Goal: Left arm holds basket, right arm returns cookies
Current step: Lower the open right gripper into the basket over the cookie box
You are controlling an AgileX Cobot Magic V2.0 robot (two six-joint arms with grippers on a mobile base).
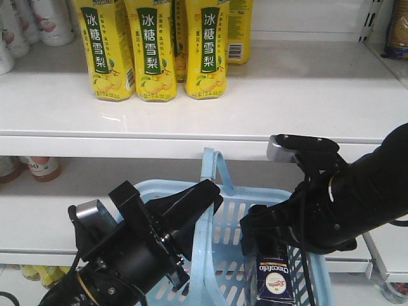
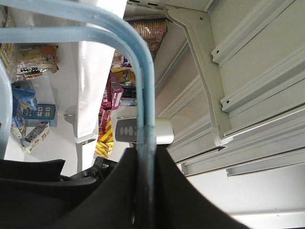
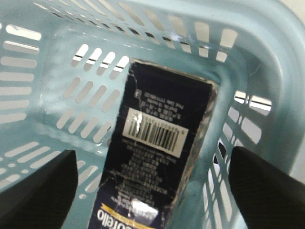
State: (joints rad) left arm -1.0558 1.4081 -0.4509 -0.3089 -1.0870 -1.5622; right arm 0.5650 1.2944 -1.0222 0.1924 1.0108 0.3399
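The light blue basket (image 1: 231, 224) hangs in front of the shelves. My left gripper (image 1: 203, 199) is shut on its two swing handles (image 1: 213, 171). In the left wrist view the jaws pinch the blue handle bars (image 2: 145, 95) at the left gripper (image 2: 145, 151). The dark navy cookies box (image 1: 275, 279) lies flat inside the basket at its right corner. My right gripper (image 1: 273, 237) hovers just above it, inside the basket. In the right wrist view the right gripper (image 3: 152, 157) is open. Its black fingers (image 3: 40, 191) sit either side of the cookies (image 3: 157, 143), barcode up, without touching the box.
Yellow drink bottles (image 1: 153, 51) stand at the back left of the upper white shelf (image 1: 306, 89). White bottles (image 1: 38, 19) are at the far left. The shelf's front edge (image 1: 127, 145) runs just above the basket. Shelf brackets (image 2: 209, 71) and snack packs (image 2: 109, 100) show beside the handle.
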